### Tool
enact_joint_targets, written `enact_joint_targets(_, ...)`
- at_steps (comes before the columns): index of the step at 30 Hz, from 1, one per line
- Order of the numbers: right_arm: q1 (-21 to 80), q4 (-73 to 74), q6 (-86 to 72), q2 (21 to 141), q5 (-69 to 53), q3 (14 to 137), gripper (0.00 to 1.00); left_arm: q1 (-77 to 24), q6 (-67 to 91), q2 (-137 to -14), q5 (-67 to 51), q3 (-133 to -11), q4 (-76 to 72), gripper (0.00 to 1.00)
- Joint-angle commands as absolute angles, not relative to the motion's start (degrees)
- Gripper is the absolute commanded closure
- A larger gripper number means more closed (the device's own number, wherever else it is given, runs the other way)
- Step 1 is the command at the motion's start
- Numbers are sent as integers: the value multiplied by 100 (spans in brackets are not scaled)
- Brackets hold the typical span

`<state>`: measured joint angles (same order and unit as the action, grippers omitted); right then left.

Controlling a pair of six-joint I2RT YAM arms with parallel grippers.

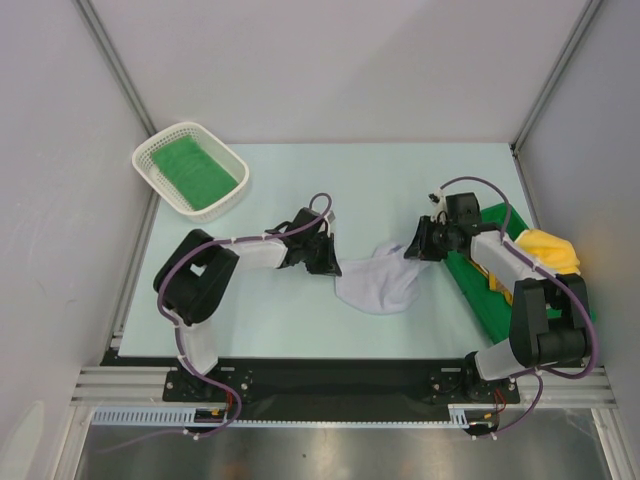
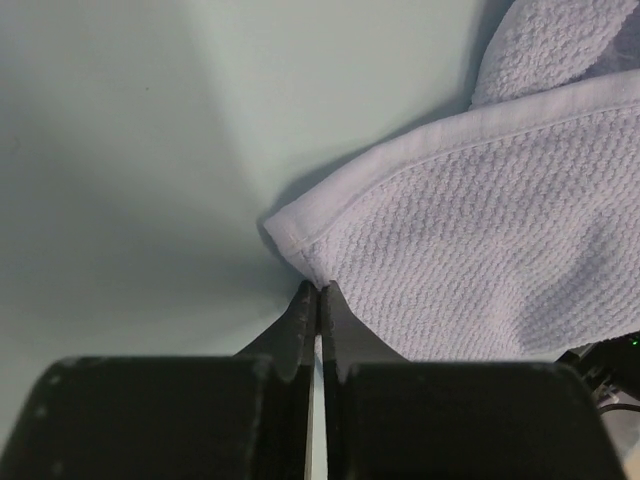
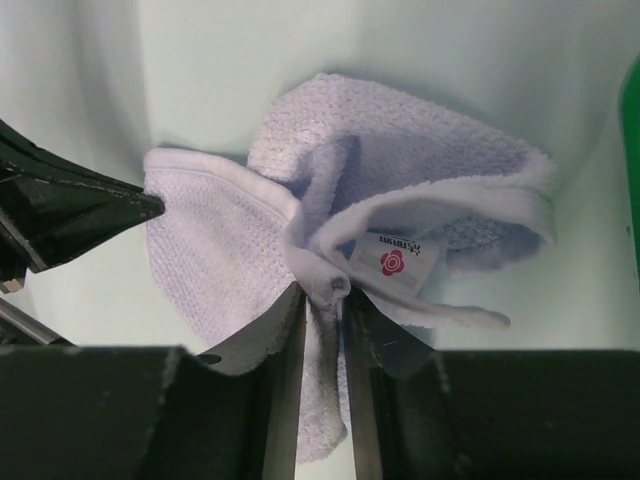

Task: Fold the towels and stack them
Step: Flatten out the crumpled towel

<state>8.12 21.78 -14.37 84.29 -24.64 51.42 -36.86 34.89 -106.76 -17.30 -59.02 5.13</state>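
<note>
Nearest the arm bases, the loose body of the white towel (image 1: pixel 382 285) lies crumpled on the table (image 1: pixel 300 320), bulging toward the near edge. Just beyond that bulge the two hands meet it from opposite sides, so the cloth lies between them and neither arm is clearly nearer. The left hand (image 2: pixel 318 290) has its fingers pressed together on the very tip of one hemmed corner. The right hand (image 3: pixel 322 295) is closed to a narrow gap on a bunched roll of hem just beside the sewn label (image 3: pixel 395 262); whether that is a true corner I cannot tell. The held edge runs left to right across the table and sags in folds. The next move probably depends on drawing the hands apart along that line to pull the edge straight. Farther back, a yellow towel (image 1: pixel 550 250) sits on the green tray (image 1: pixel 475 290) at the right, and a green towel (image 1: pixel 195 170) lies in the white basket (image 1: pixel 190 205) at the far left.
</note>
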Motion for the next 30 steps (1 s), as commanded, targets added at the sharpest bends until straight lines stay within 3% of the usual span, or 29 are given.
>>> enact_joint_targets(1,800,2039,-1512,8218,-2215,5071,75,-3709,3340,-10670,-1635,-6064,580,100)
enact_joint_targets(5,800,2074,-1512,8200,-2109,5080,85,-3718,3252,-10617,-1617,-6100,580,100)
enact_joint_targets(7,800,2100,-1494,8174,-2057,5124,82,-3718,3147,-10565,-1626,-6126,545,100)
enact_joint_targets(9,800,2074,-1503,8104,-2013,5115,73,-3718,3077,-10442,-1643,-6135,528,100)
enact_joint_targets(11,800,1969,-1555,7999,-1978,5107,71,-3718,3015,-10319,-1609,-6161,588,100)
enact_joint_targets(14,826,1785,-1643,7858,-1951,5071,82,-3718,2910,-10248,-1538,-6275,729,100)
enact_joint_targets(15,835,1732,-1635,7823,-1951,5063,100,-3726,2900,-10213,-1538,-6301,747,100)
enact_joint_targets(20,1098,1450,-1643,7401,-1837,5071,100,-3718,2778,-9906,-1547,-6337,817,100)
enact_joint_targets(26,1230,1749,-1617,6313,-1776,6017,100,-3718,2129,-8993,-1364,-7486,2099,100)
enact_joint_targets(30,1441,1486,-1346,5451,-2056,6826,100,-3718,1925,-8211,-783,-8899,3057,100)
